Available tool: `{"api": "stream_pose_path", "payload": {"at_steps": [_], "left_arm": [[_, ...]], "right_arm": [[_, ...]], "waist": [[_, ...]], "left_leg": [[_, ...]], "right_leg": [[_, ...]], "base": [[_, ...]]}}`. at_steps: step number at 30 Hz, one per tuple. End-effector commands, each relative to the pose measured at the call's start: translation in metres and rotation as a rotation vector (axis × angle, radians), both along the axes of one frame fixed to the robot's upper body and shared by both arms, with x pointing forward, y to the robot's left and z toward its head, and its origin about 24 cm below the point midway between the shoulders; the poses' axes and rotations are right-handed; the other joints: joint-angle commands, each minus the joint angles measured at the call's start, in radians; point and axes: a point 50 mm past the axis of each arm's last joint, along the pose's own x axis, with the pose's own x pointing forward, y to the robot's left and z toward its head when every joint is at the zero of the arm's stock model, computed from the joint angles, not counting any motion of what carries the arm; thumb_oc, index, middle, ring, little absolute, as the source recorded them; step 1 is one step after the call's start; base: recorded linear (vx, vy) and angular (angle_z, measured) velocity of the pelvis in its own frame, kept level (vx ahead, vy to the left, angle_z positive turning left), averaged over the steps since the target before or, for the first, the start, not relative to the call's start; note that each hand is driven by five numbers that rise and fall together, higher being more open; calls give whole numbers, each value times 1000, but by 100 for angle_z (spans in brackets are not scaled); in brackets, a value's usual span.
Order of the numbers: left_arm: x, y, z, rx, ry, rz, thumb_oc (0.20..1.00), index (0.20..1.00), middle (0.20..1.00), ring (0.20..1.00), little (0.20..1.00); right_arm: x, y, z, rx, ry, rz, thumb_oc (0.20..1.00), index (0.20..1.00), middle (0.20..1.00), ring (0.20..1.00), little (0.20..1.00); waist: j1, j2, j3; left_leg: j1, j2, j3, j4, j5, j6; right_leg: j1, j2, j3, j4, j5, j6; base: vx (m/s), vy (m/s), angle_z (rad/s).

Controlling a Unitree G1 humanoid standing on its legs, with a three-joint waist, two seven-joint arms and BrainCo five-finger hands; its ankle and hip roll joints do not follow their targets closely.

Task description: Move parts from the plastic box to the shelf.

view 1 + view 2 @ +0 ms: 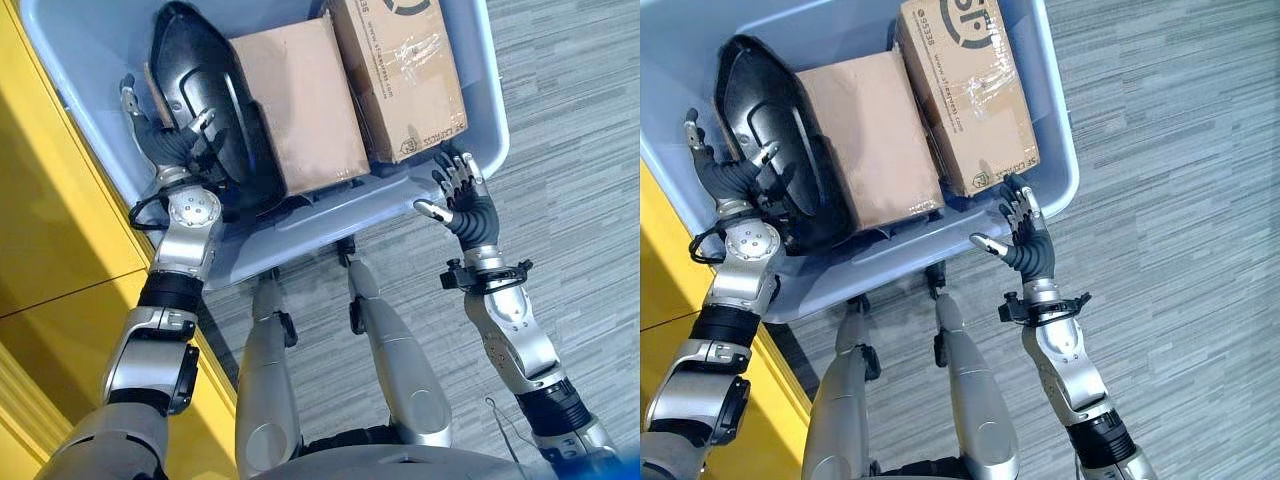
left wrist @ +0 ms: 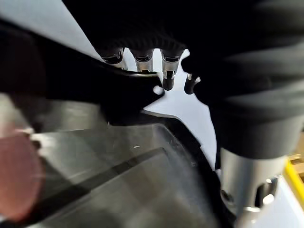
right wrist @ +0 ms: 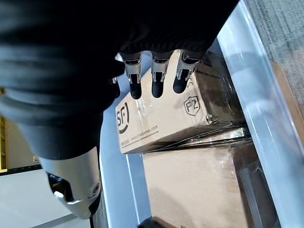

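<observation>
A pale blue plastic box (image 1: pixel 330 215) holds a black moulded part (image 1: pixel 200 80) at its left side, a plain cardboard box (image 1: pixel 300 100) in the middle and a printed, taped cardboard box (image 1: pixel 400 70) on the right. My left hand (image 1: pixel 165 140) rests against the near end of the black part (image 2: pixel 71 71), its fingers (image 2: pixel 167 76) straight along the part's edge and its thumb spread out to the right. My right hand (image 1: pixel 462 195) hovers open at the plastic box's near right corner, its fingers (image 3: pixel 156 76) pointing over the printed cardboard box (image 3: pixel 161 118).
A yellow surface (image 1: pixel 50 230) runs along the left of the plastic box, close beside my left arm. Grey striped carpet (image 1: pixel 580 200) lies to the right and in front. The plain cardboard box (image 3: pixel 190 185) sits tight against the printed one.
</observation>
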Motion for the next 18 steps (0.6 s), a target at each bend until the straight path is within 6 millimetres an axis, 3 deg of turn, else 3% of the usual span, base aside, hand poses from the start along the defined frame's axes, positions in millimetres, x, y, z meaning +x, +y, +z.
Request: {"api": "stream_pose_path", "payload": {"at_steps": [1,12,14,15,18], "left_arm": [[-12,23,18,1,-101,88,1000,1000,1000,1000,1000],[-18,18,30,113,-137,92,1000,1000,1000,1000,1000],[-15,8,26,94,-128,51,1000,1000,1000,1000,1000],[-13,4,22,88,-114,33,1000,1000,1000,1000,1000],[-8,-3,11,67,-70,7,1000,1000,1000,1000,1000]], "right_arm": [[-5,-11,16,38,-98,-19,1000,1000,1000,1000,1000],[-1,-14,20,29,-115,-27,1000,1000,1000,1000,1000],[-3,-16,18,32,-112,-38,1000,1000,1000,1000,1000],[-4,-18,17,32,-109,-49,1000,1000,1000,1000,1000],[-5,-18,15,26,-103,-52,1000,1000,1000,1000,1000]], "waist": [[9,-30,-12],[19,-37,-2],[12,-29,4],[7,-22,-3],[3,-19,-2]], "left_leg": [[27,7,-139,47,-71,-28],[6,-1,-138,79,-88,-31],[-26,-6,-116,116,-98,-39],[-29,-2,-105,135,-128,-47],[-47,2,-91,156,-135,-52]], "right_leg": [[22,-66,-68,54,-86,99],[27,-75,-84,56,-92,99],[28,-85,-98,58,-92,99],[39,-84,-100,56,-113,104],[34,-87,-110,60,-113,103]], "base": [[0,0,0],[7,-12,6],[36,-74,18],[83,-43,32],[25,-35,22]]}}
